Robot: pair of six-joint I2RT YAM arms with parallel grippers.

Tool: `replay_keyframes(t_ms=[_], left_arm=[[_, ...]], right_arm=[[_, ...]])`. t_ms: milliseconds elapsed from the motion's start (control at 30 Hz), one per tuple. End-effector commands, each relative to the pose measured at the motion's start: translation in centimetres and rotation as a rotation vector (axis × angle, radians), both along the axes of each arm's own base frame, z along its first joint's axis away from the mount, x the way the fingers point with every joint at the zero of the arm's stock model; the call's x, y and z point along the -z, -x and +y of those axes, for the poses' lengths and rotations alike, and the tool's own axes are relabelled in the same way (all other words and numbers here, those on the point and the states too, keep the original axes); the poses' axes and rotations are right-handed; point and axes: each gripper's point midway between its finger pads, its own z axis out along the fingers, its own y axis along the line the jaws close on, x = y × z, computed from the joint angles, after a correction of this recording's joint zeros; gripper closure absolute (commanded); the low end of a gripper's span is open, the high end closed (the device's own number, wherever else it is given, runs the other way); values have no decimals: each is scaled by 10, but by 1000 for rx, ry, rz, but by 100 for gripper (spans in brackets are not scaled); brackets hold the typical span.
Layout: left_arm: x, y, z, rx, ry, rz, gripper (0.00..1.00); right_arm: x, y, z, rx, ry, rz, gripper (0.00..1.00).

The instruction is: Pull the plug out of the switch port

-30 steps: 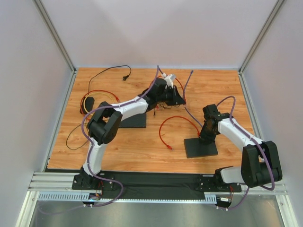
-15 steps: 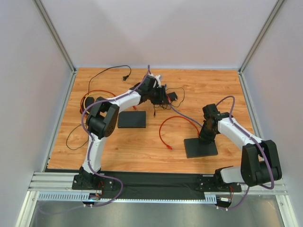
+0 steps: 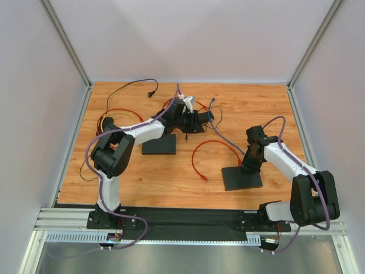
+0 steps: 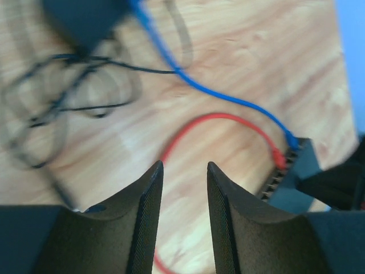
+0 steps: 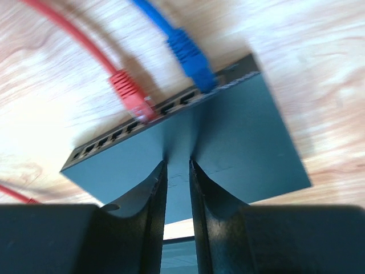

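Observation:
The black switch (image 3: 242,180) lies flat on the wooden table at the right. A red plug (image 5: 130,96) and a blue plug (image 5: 191,60) both sit in its front ports. My right gripper (image 5: 178,162) stands on the switch's top (image 5: 239,131), jaws a narrow gap apart with nothing between them. My left gripper (image 4: 182,165) hangs open and empty over bare wood mid-table (image 3: 210,119), well away from the switch (image 4: 296,165). The red cable (image 4: 217,117) and blue cable (image 4: 228,98) run out in front of it toward the ports.
A second flat black box (image 3: 158,144) lies left of centre. A black power adapter (image 4: 85,17) and tangled black cables (image 4: 63,85) sit behind the left gripper. More red and yellow cables (image 3: 111,119) pile at the left edge. Grey walls enclose the table.
My left gripper has opened and its arm has shifted back to the left. The blue cable's far end has dropped leftward. The right arm has not moved.

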Motion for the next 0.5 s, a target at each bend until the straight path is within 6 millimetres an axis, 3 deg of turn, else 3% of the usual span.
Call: replay_keyframes(t_ms=[0, 133, 167, 233, 267, 333, 467], left_arm=[[-36, 29, -58, 168, 214, -74, 57], [-30, 59, -104, 277, 329, 6, 58], [-17, 64, -110, 291, 334, 46, 58], [-18, 70, -124, 302, 382, 86, 59], [-7, 81, -133, 327, 384, 125, 59], [-13, 90, -146, 355, 433, 154, 59], [2, 117, -165, 392, 443, 244, 60]], right_arm=[[-6, 2, -19, 58, 53, -2, 76], [-9, 3, -31, 106, 57, -5, 76], [-9, 4, -33, 115, 54, -4, 76], [-8, 5, -33, 121, 48, 3, 75], [-7, 4, -33, 123, 48, 3, 76], [-5, 4, -33, 125, 48, 9, 76], [1, 5, -31, 126, 36, 25, 76]])
